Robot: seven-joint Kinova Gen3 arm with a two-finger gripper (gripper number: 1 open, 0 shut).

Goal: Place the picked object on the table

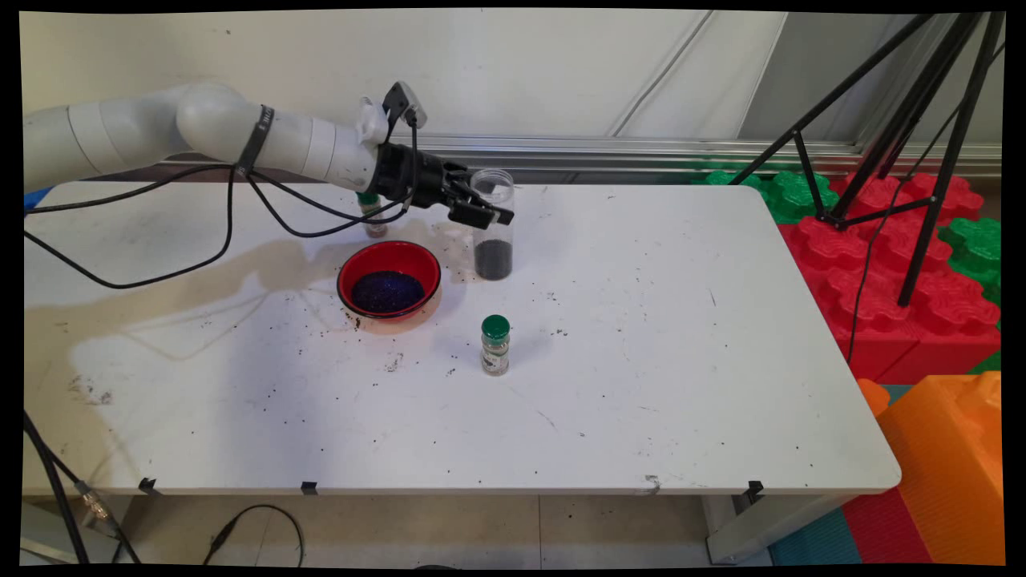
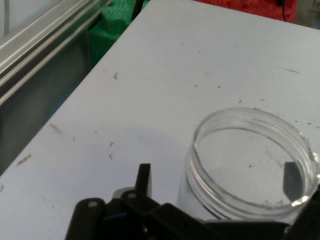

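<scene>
Jaws open at clear jar (image 1: 493, 228) — gripper (image 1: 481, 210) at its rim; red bowl (image 1: 389, 280) alongside, green-capped spice bottle (image 1: 495, 344) nearer.

Tall clear plastic jar (image 1: 493, 228), glossy, see-through, dark grainy powder at bottom. Round red bowl (image 1: 389, 279) left of centre, glossy plastic look, dark granular fill. Small clear spice jar (image 1: 495, 345) with smooth green plastic cap. White table (image 1: 681, 336) matt, scuffed, speckled with crumbs. Black gripper (image 1: 479, 210) matt plastic.

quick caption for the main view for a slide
Kinova arm's gripper at an open clear jar of dark grains, beside a red bowl.
</scene>
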